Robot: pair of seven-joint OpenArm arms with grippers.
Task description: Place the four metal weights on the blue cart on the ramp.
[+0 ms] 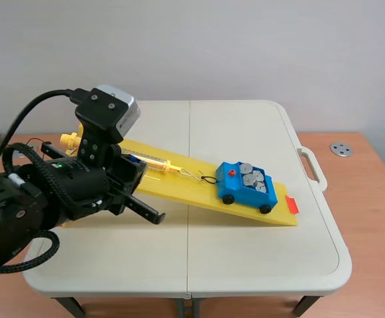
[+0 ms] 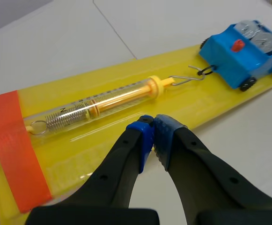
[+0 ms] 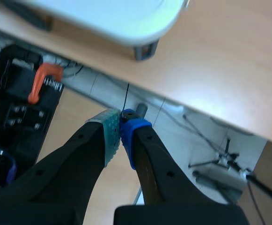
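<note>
Where the metal weights [image 1: 251, 177] lie: in the blue cart [image 1: 245, 188], low on the ramp [image 1: 179, 189].
Left tool [image 2: 153, 125]: nearer, tips together, empty, over the ramp; cart lies ahead, down the slope.
Right tool [image 3: 120, 123]: tips together, empty, away from the desk [image 1: 245, 252].

I'm looking at a white folding desk [image 1: 245, 252] with a seam down its middle and a carry handle [image 1: 312, 165] on its right edge. It stands on a wider wooden surface [image 1: 371, 199], where a small round metal disc [image 1: 341, 150] lies off to the right. A clear yellow spring scale [image 2: 103, 103] lies flat, with a wire hook [image 2: 185, 78] at one end. In my right wrist view an orange clamp [image 3: 40, 79] sits on black equipment beyond the wood's edge.
</note>
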